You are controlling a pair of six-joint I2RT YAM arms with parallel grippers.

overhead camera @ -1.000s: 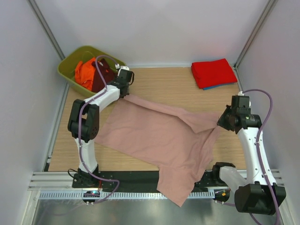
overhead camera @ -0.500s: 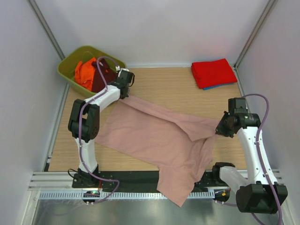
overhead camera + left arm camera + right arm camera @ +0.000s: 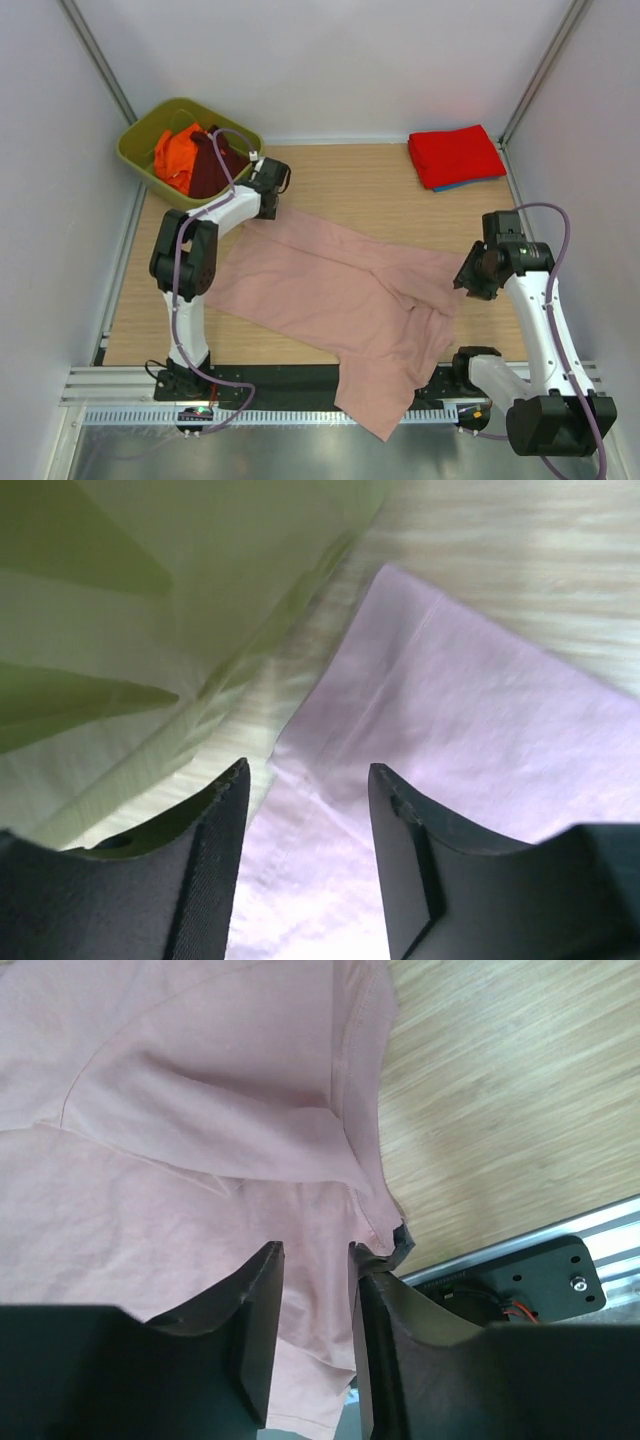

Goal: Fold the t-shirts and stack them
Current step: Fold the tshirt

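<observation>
- Dusty-pink cloth fills the middle: the pink t-shirt (image 3: 340,290) lies spread but skewed on the wooden table (image 3: 340,180), one end just under the left pincer (image 3: 305,780), the other bunched under the right pincer (image 3: 310,1255)
- Left pincer: jaws apart with nothing between them; a hemmed corner of the shirt lies flat directly below its tips, and the green basket (image 3: 140,150) stands close beside it
- Right pincer: jaws a little apart and gripping nothing; a folded-over ridge of the shirt lies just beyond the tips, bare wood to one side
- Part of the shirt hangs over the table's near edge, on the base side of the right pincer
- Well beyond the right pincer sits a folded red tee (image 3: 455,155) on a blue one (image 3: 455,186); an orange tee (image 3: 175,160) and a maroon tee (image 3: 210,170) wait in the basket
- Step, as I judge it: laying the pink shirt out flat before any fold
- Next move likely calls for fresh grasps on an edge, lifting the hanging part onto the wood and smoothing the ridge
</observation>
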